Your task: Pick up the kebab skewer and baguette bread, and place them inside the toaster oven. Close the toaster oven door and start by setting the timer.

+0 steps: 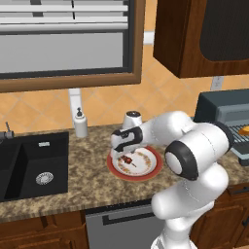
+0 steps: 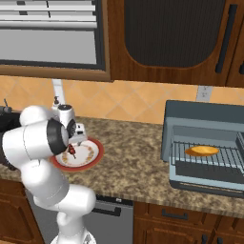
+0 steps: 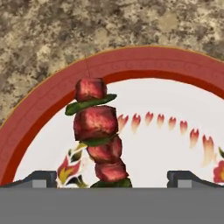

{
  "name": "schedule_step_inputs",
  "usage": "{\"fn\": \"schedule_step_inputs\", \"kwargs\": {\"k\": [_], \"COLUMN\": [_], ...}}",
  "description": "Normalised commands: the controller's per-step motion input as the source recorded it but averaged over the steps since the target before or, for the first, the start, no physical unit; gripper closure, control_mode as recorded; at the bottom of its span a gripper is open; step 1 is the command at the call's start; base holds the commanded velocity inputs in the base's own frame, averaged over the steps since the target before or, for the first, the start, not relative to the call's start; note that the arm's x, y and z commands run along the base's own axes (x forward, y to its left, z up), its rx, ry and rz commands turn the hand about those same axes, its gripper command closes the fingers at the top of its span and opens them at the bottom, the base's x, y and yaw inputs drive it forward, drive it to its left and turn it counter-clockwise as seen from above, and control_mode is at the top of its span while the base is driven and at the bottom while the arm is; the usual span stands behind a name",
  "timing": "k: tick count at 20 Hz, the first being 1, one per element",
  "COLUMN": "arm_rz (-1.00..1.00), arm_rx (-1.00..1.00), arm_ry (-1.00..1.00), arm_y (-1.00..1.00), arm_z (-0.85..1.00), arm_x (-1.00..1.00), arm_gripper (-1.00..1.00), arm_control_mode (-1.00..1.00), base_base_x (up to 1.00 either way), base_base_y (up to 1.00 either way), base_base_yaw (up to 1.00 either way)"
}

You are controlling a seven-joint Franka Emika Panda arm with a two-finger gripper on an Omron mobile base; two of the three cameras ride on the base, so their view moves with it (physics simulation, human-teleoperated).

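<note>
Red-brown kebab skewer (image 3: 98, 135) lies along gripper (image 3: 111, 179) view axis.

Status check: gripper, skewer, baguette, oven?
Gripper open, low over the plate, skewer between its tips, not gripped. Baguette on the rack in the oven, door open. Nothing in the way.

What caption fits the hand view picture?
Open tool hovering over the kebab on the red-rimmed plate.
</note>
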Motion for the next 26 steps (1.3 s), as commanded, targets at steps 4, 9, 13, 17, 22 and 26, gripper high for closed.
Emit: {"fn": "schedule_step_inputs", "kwargs": {"k": [4,9,13,17,22,26], "arm_rz": [0.0,0.0,0.0,0.0,0.0,-0.01], "arm_rx": [0.0,0.0,0.0,0.0,0.0,0.0], "arm_ry": [0.02,-0.01,-0.02,0.0,0.0,0.0], "arm_y": [0.18,0.0,0.0,0.0,0.0,-0.01], "arm_z": [-0.33,-0.31,-0.28,0.0,-0.03,-0.16], "arm_x": [0.0,0.0,0.0,0.0,0.0,0.0], "arm_gripper": [-1.0,-1.0,1.0,1.0,1.0,1.0], "arm_control_mode": [-1.0,-1.0,-1.0,-1.0,-1.0,-1.0], "base_base_x": [0.0,0.0,0.0,0.0,0.0,0.0], "base_base_y": [0.0,0.0,0.0,0.0,0.0,0.0], "base_base_yaw": [0.0,0.0,0.0,0.0,0.0,0.0]}}
